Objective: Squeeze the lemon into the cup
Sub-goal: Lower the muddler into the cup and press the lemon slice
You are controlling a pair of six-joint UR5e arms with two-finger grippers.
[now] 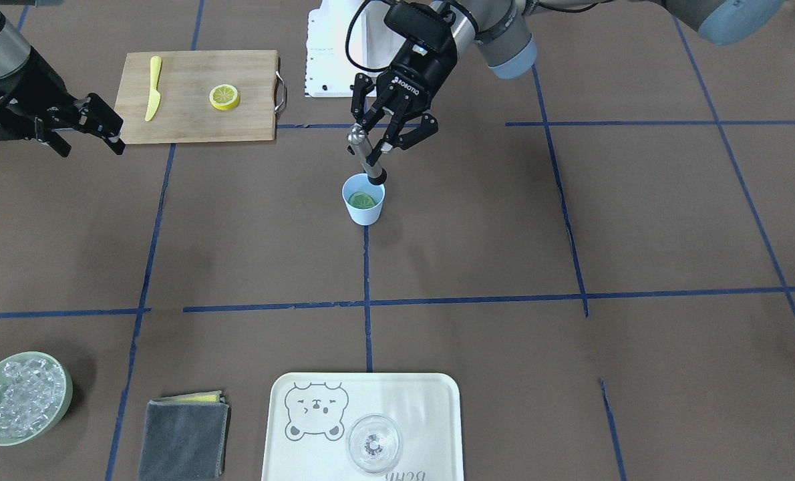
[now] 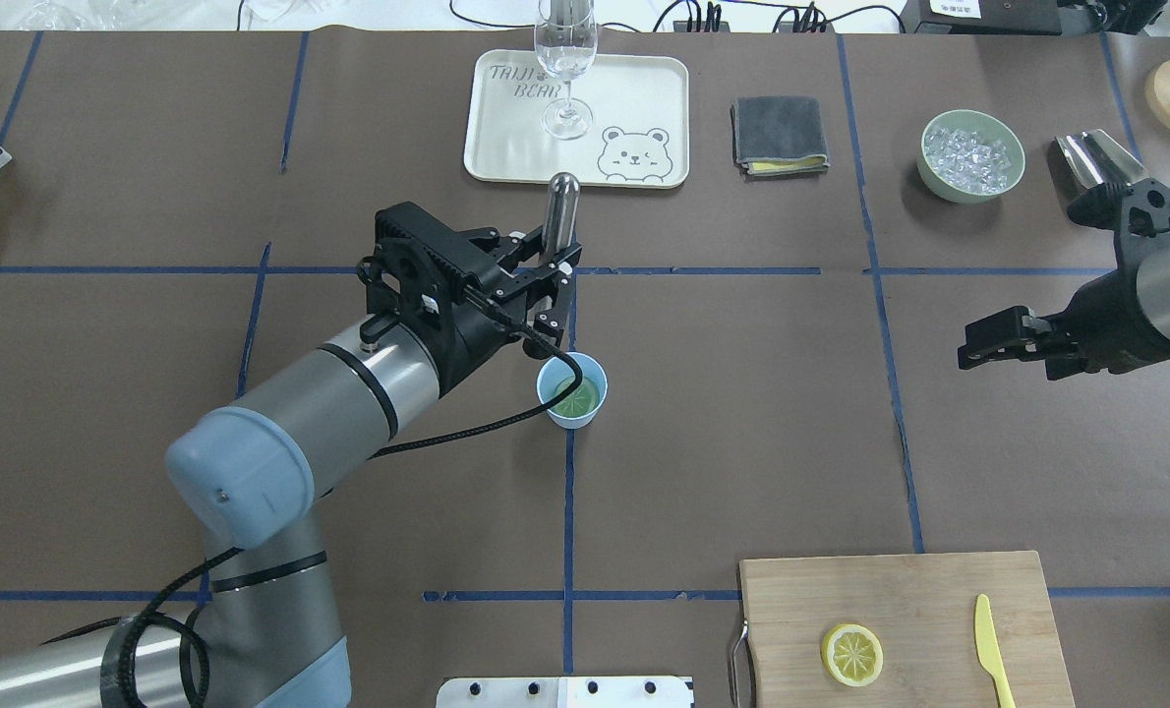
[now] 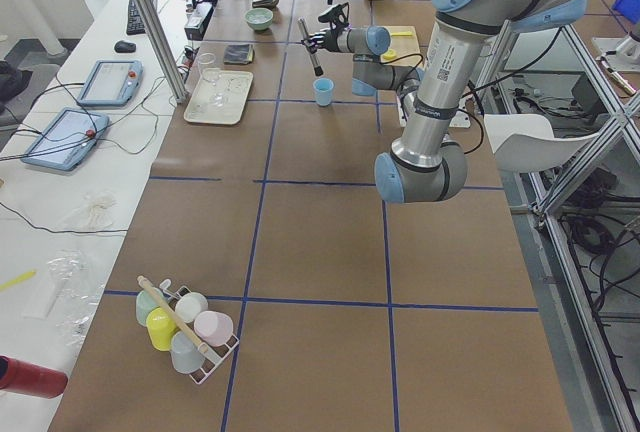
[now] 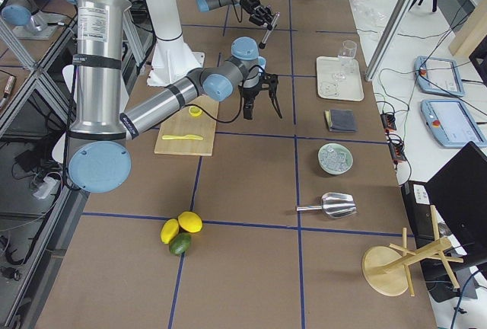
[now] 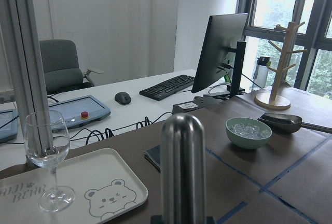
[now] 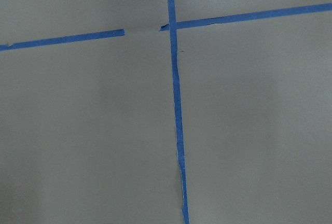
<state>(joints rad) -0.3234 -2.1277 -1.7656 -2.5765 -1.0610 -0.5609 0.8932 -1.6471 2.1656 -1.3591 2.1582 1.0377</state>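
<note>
The light-blue cup (image 1: 363,214) stands at the table's middle, also in the overhead view (image 2: 593,374). A lemon slice (image 1: 362,199) lies flat inside it (image 2: 578,398). My left gripper (image 1: 379,139) is shut on a metal muddler (image 1: 364,152), tilted, with its black tip at the cup's far rim. The muddler's rounded top shows in the left wrist view (image 5: 182,167). A second lemon slice (image 1: 224,97) lies on the wooden cutting board (image 1: 190,123). My right gripper (image 1: 92,147) is open and empty, beside the board.
A yellow knife (image 1: 153,88) lies on the board. A cream tray (image 1: 431,414) holds a clear glass (image 1: 373,443). A grey cloth (image 1: 184,437) and a green bowl of ice (image 1: 20,399) sit along the same edge. A metal scoop (image 2: 1086,157) lies beyond my right arm.
</note>
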